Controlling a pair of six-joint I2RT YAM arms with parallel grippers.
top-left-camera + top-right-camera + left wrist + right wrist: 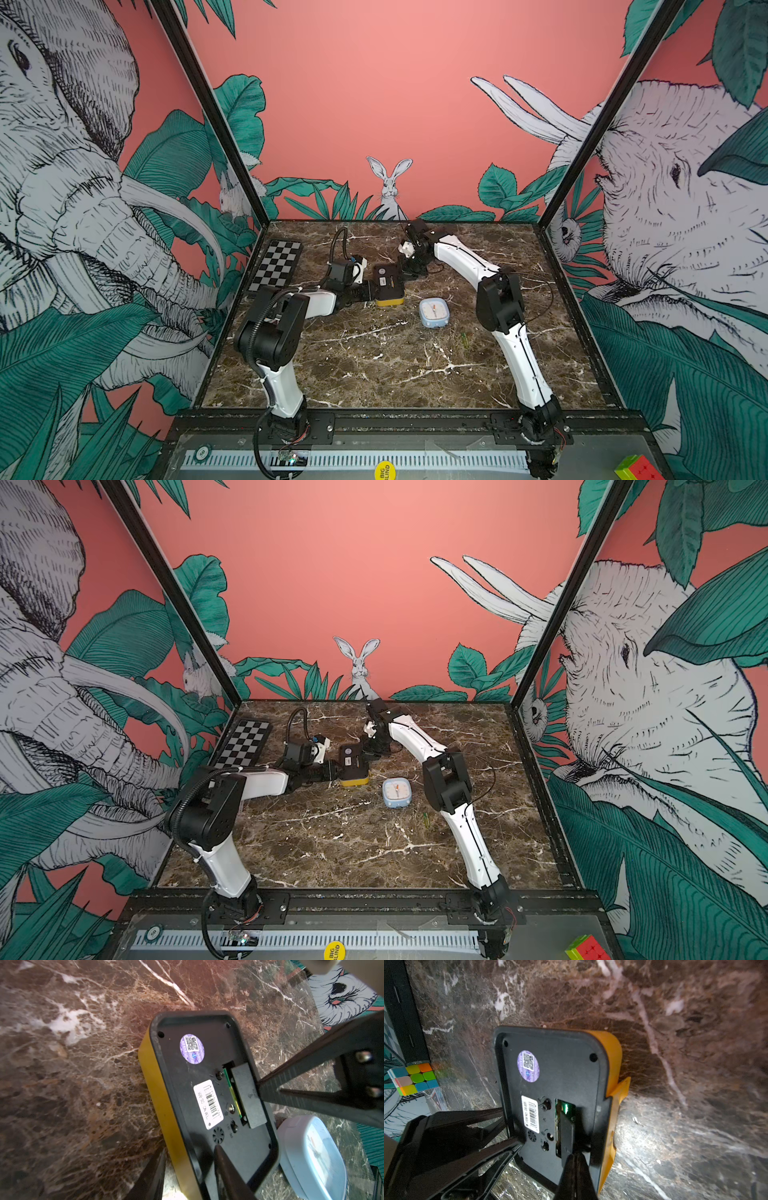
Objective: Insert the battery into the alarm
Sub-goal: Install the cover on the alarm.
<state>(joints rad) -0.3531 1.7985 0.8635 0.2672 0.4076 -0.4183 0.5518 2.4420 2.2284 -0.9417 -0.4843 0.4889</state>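
Marble surface [374,365] carries alarm [388,286] back-up btwn the arms. Left end effector [190,1153], part-closed, pinches its edge to steady it; right end effector [259,1089], shut, holds battery cover [247,1095], tilted up out of its opening, at its tips.

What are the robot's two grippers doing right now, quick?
Left gripper: jaws closed on the yellow alarm clock's edge.
Right gripper: jaws shut, holding the battery cover at the tips.

Marble table [374,365] bears yellow alarm [388,286], blue clock [434,312], checkerboard [276,262]
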